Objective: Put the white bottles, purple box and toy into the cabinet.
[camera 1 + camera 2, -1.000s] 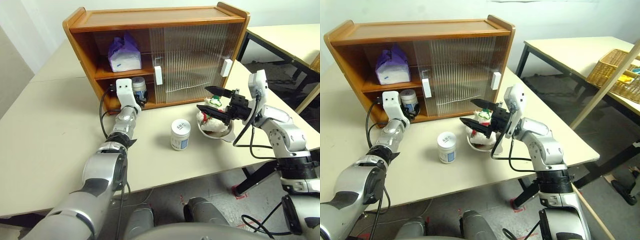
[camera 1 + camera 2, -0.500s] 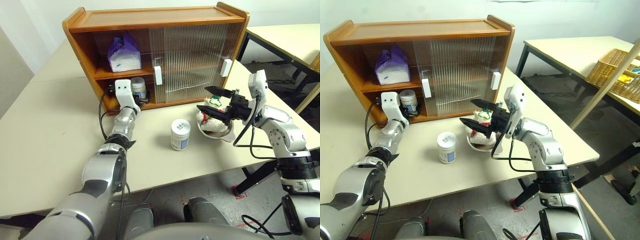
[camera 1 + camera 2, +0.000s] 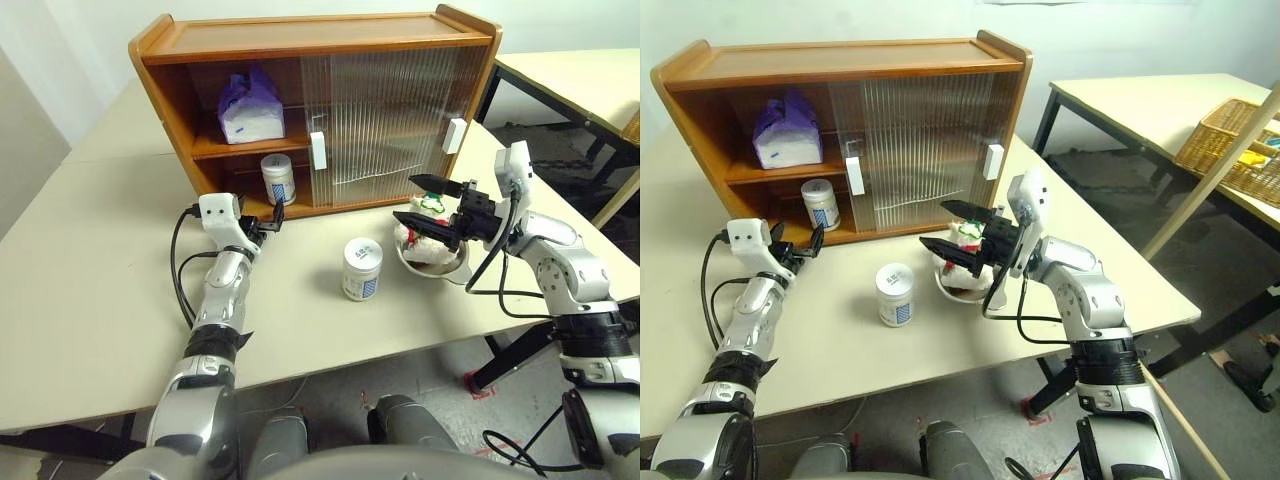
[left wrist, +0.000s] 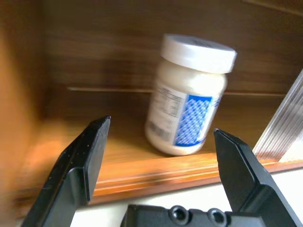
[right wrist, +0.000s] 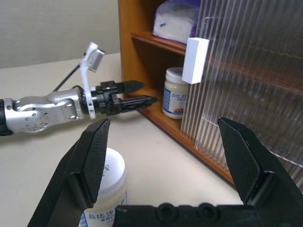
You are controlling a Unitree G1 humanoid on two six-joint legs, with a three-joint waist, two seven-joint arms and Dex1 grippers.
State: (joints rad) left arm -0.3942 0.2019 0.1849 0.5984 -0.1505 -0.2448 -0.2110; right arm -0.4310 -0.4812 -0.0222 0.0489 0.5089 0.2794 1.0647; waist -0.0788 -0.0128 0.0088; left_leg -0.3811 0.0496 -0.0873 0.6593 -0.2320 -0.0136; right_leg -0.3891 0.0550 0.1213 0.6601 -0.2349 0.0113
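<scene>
The left pincer (image 3: 272, 218) is held level over the desk (image 3: 100, 270) just outside the open left end of the cabinet (image 3: 300, 40), its fingers (image 4: 90, 151) spread apart and holding nothing, pointing at the lower shelf. The right pincer (image 3: 425, 200) is also level and spread wide, empty, aimed across toward the robot's left, hovering just above the white bowl (image 3: 440, 268). On the cabinet's lower shelf, close to the front edge and beside the ribbed sliding door (image 3: 385, 110), one white bottle (image 3: 277, 178) stands upright, free of the left pincer's fingers. On the upper shelf above it sits the purple box (image 3: 250, 108). The ribbed doors cover the cabinet's middle and right part, with two white handles (image 3: 317, 150) showing. The second white bottle (image 3: 362, 270) stands upright on the desk between the two arms, in front of the cabinet and just beside the bowl. The toy (image 3: 428, 235) lies in the bowl, partly hidden by the right pincer. A second desk (image 3: 1140, 100) with a wicker basket (image 3: 1230, 150) stands well apart on the robot's right.
</scene>
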